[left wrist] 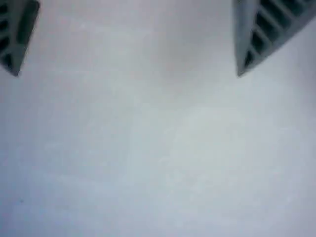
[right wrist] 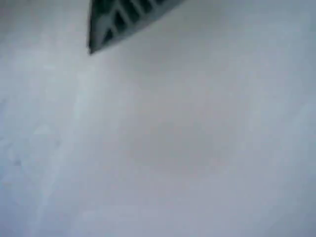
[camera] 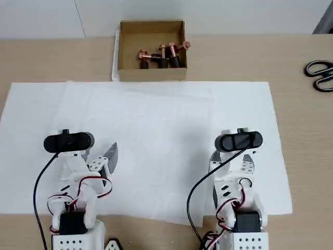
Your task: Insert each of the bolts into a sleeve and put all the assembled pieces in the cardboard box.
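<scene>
My left pincer [left wrist: 128, 74] hangs low over the white sheet [camera: 156, 130] at the near left. Its jaws are spread wide and grip nothing, with bare paper between them. My right pincer [camera: 231, 159] sits at the near right over the same sheet. I cannot tell whether it is open or closed. The cardboard box [camera: 151, 74] stands at the far centre of the worktop [camera: 52, 57], just beyond the sheet's far edge. About five assembled pieces [camera: 162, 54], copper-coloured bolts in dark sleeves, are grouped inside it toward the right side. Both arms are folded back near their bases, well apart from the box. I judge this a parked posture, because the boxed assemblies suggest the task is complete. Scissors [camera: 320, 75] lie at the far right, unrelated to the work.
</scene>
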